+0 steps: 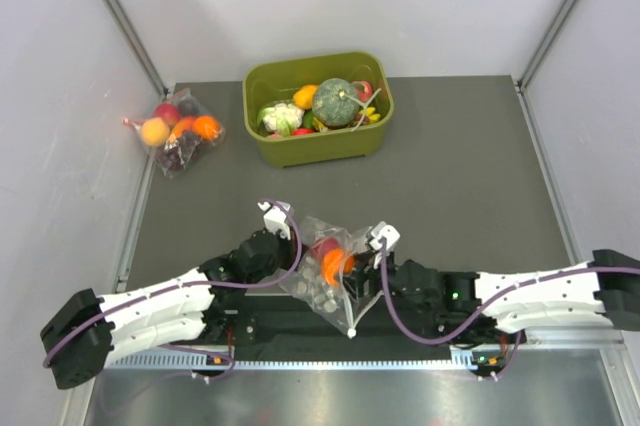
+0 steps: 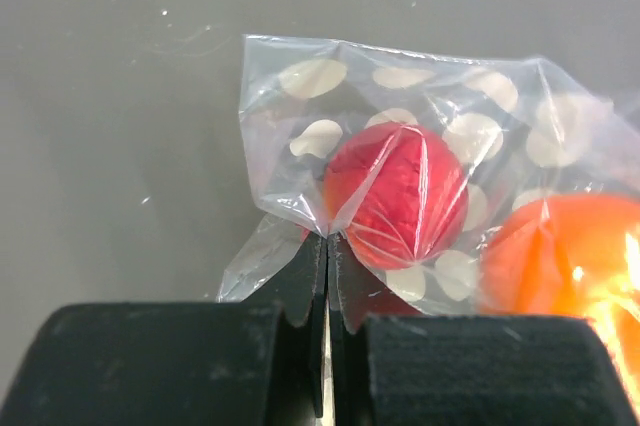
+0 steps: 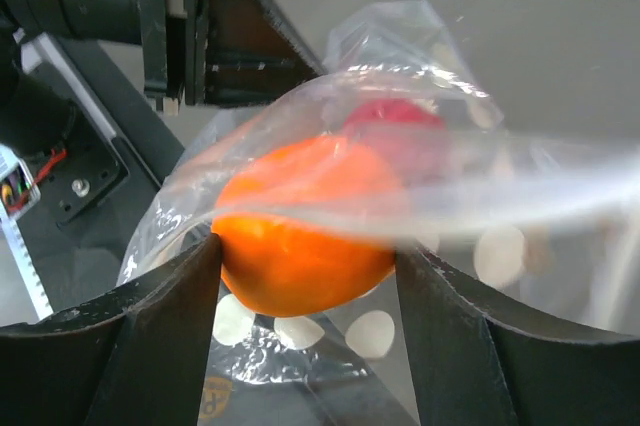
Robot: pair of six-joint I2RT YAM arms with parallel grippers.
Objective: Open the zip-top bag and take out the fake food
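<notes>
The zip-top bag [image 1: 318,296], clear with white dots, hangs between my two grippers near the table's front edge. It holds a red fruit [image 2: 395,196] and an orange fruit [image 3: 300,216]. My left gripper [image 2: 327,241] is shut on a fold of the bag's plastic [image 2: 310,81] just beside the red fruit. My right gripper [image 3: 305,246] has its fingers against both sides of the orange fruit at the bag. In the top view the left gripper [image 1: 298,264] and right gripper [image 1: 350,268] flank the bag. A dark green pumpkin [image 1: 335,101] lies in the green tub.
The green tub [image 1: 320,146] stands at the back centre with the pumpkin, a white cauliflower [image 1: 283,116] and other toy produce. A smaller dotless bag of fruit [image 1: 180,131] lies at the back left. Walls close in both sides.
</notes>
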